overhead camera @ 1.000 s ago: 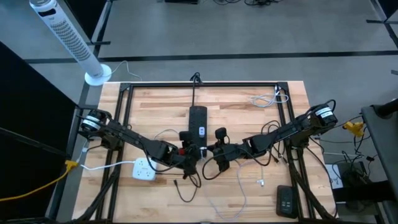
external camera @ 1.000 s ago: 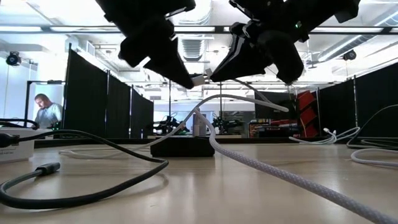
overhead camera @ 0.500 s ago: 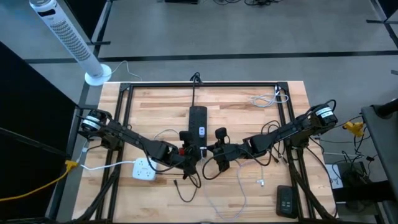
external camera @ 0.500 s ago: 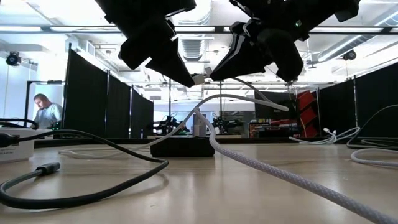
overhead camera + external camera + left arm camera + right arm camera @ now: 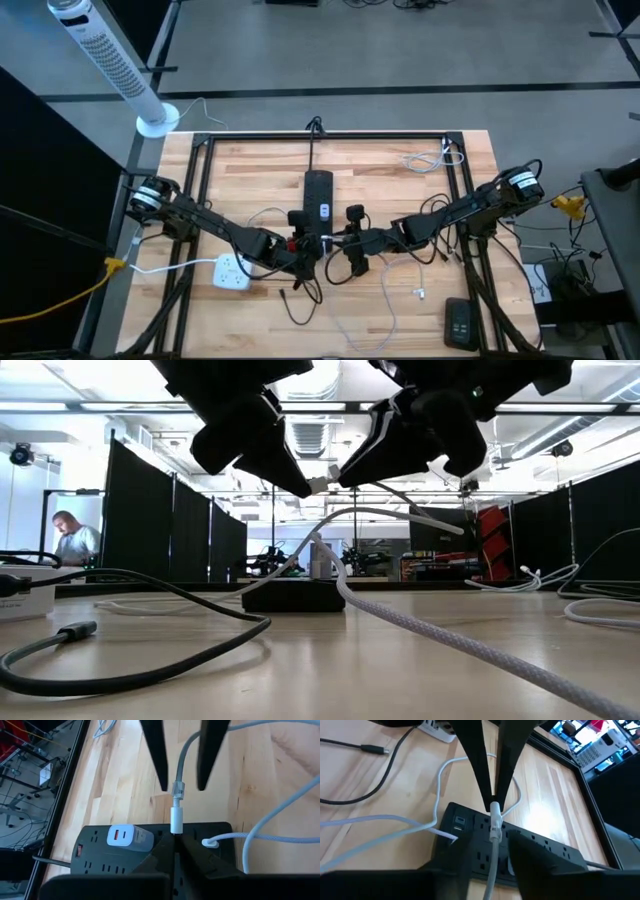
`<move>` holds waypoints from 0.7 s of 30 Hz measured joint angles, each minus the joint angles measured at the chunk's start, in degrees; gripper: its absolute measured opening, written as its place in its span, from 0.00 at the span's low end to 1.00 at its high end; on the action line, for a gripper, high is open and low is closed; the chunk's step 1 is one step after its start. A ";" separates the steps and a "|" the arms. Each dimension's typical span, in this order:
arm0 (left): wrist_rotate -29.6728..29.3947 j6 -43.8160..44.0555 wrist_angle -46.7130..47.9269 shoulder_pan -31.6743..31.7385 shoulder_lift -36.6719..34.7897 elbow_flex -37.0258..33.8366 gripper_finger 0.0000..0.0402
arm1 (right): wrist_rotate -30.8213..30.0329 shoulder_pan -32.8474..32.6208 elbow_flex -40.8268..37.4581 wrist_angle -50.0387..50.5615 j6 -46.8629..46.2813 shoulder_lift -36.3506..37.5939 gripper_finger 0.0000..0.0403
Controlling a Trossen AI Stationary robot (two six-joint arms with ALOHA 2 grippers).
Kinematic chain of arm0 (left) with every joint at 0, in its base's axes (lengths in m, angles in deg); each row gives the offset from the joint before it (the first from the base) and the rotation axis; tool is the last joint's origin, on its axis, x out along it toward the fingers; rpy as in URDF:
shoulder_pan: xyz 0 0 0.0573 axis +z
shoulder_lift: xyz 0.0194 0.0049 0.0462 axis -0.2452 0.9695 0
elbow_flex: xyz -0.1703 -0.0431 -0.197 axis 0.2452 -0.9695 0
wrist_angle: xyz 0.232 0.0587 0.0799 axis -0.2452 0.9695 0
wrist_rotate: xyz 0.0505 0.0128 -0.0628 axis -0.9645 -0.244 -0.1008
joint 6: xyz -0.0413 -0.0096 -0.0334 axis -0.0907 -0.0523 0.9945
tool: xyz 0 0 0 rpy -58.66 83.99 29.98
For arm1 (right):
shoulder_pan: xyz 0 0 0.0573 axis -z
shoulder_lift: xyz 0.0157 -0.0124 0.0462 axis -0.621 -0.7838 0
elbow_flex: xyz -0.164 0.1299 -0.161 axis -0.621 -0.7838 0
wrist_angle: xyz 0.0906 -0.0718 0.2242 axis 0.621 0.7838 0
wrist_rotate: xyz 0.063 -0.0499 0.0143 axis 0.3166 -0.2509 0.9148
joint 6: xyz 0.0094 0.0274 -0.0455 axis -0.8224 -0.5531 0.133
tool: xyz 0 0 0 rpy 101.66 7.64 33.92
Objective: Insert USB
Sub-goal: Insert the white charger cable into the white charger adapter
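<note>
Above the tabletop's (image 5: pixel 400 190) centre, the left gripper (image 5: pixel 318 243) is clamped on the USB plug (image 5: pixel 177 813), over the power strip (image 5: pixel 318 194). Opposite, the right gripper (image 5: pixel 336 240) has its fingers (image 5: pixel 156 755) apart beside the cable (image 5: pixel 182 755).

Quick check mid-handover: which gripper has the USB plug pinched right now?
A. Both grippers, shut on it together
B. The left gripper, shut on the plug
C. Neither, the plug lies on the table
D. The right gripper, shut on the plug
B. In the left wrist view the left gripper has its fingertips shut on the white USB plug, while the right gripper stands open with its fingers on either side of the cable, above the black power strip.
</note>
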 joint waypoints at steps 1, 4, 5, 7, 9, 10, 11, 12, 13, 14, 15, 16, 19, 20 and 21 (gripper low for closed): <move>0.01 0.00 -0.12 0.00 0.00 0.00 0.01 | 0.11 0.00 0.00 -0.03 0.01 0.00 0.31; 0.09 -0.53 -1.28 -0.01 0.00 0.00 0.01 | 0.12 0.11 0.00 -1.26 0.02 -0.34 0.40; 0.13 -0.75 -1.76 -0.02 0.00 0.00 0.01 | 0.03 0.22 -0.02 -2.13 0.00 -0.65 0.42; 0.41 -1.26 -3.03 -0.07 0.00 0.00 0.01 | -0.17 0.39 -0.34 -4.49 0.03 -1.22 0.43; 0.55 -1.74 -3.61 -0.12 0.00 0.00 0.01 | -0.49 0.55 -0.61 -6.13 0.68 -1.95 0.43; 0.57 -1.77 -3.73 -0.13 0.00 0.00 0.01 | -0.71 0.55 -0.67 -6.50 1.15 -2.14 0.42; 0.57 -1.77 -3.67 -0.13 0.00 0.00 0.01 | -0.76 0.55 -0.73 -6.51 1.46 -2.19 0.40; 0.57 -1.79 -3.67 -0.13 0.00 0.00 0.01 | -0.78 0.55 -0.74 -6.54 1.53 -2.19 0.38; 0.57 -1.79 -3.67 -0.17 0.00 0.00 0.01 | -0.78 0.56 -0.74 -6.55 1.53 -2.19 0.36; 0.57 -1.79 -3.67 -0.17 0.00 0.00 0.01 | -0.79 0.61 -0.74 -6.49 1.55 -2.19 0.34; 0.57 -1.79 -3.70 -0.17 0.00 0.00 0.01 | -0.79 0.61 -0.76 -6.42 1.55 -2.19 0.32; 0.57 -1.79 -3.67 -0.17 0.00 0.00 0.01 | -0.77 0.63 -0.76 -6.42 1.57 -2.19 0.29; 0.57 -1.81 -3.70 -0.17 0.00 -0.01 0.01 | -0.77 0.63 -0.76 -6.44 2.07 -2.19 0.22; 0.57 -1.82 -3.67 -0.17 0.00 0.00 0.01 | -0.76 0.63 -0.76 -6.44 2.13 -2.19 0.20; 0.57 -1.81 -3.70 -0.17 0.00 0.00 0.01 | -0.72 0.63 -0.77 -6.44 2.16 -2.19 0.17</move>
